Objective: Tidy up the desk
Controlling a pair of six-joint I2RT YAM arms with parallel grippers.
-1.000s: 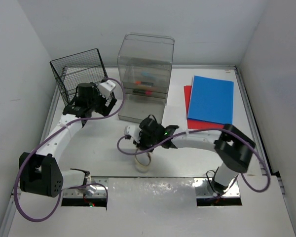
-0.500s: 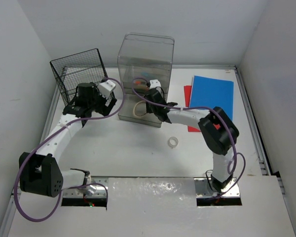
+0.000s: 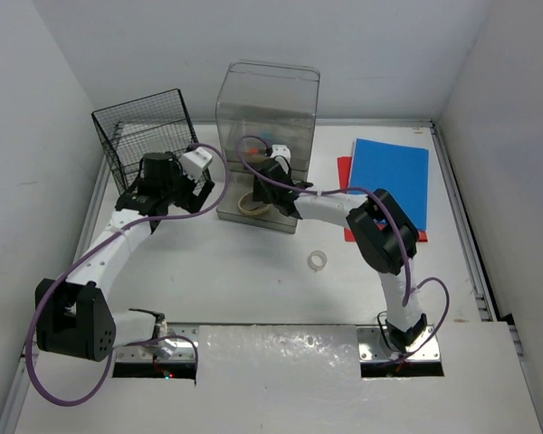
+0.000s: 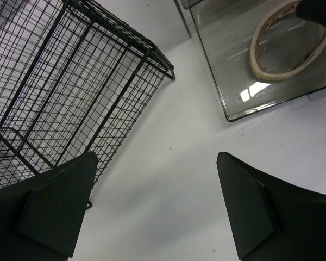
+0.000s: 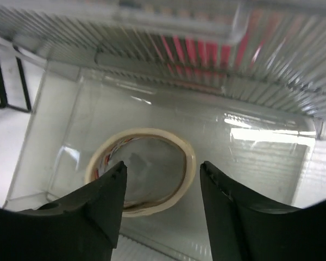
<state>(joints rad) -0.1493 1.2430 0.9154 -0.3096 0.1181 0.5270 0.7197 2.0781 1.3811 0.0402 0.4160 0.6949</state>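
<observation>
Top cam only — small roll on desk.

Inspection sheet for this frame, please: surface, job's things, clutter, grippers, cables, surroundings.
Surface: desk, white, grey rails at the edges.
Job's things: beige tape roll lies flat in the pulled-out bottom drawer of the clear drawer box; small tape roll loose on the desk in front of the box.
Clutter: black wire rack far left; blue folder stacked on red folder far right.
Grippers: left gripper open, holding nothing, over bare desk between rack and drawer; right gripper open above the beige roll.
Cables: purple cables loop along both arms.
Surroundings: white walls on three sides.
</observation>
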